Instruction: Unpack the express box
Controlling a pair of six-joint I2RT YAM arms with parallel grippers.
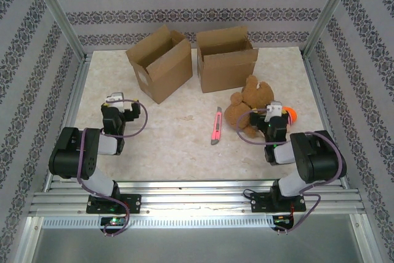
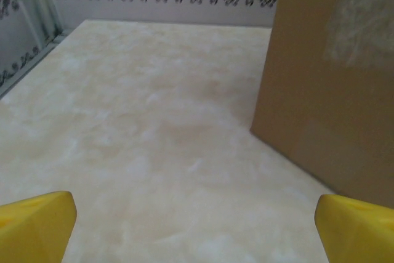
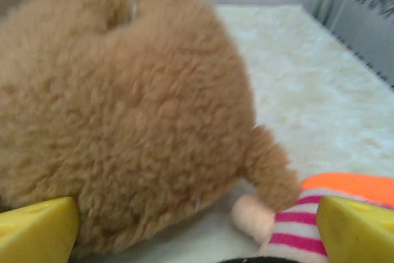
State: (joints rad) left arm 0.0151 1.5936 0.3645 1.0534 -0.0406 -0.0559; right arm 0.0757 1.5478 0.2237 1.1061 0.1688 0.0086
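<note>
Yellow-fingered left gripper (image 2: 197,223), jaws apart, faces bare table (image 2: 154,121) beside the left box (image 1: 159,63). Right gripper (image 3: 197,226), jaws apart, noses the bear (image 3: 123,109). Both boxes stand at the far edge, mouths up: right box (image 1: 226,60) long axis left-right, left box skewed. Risk: closing now snags fur, dragging the bear.

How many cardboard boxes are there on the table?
2. The left box stands open at the far side, turned at an angle. The right box stands open beside it, behind the plush bear. A third could hardly hide here.
</note>
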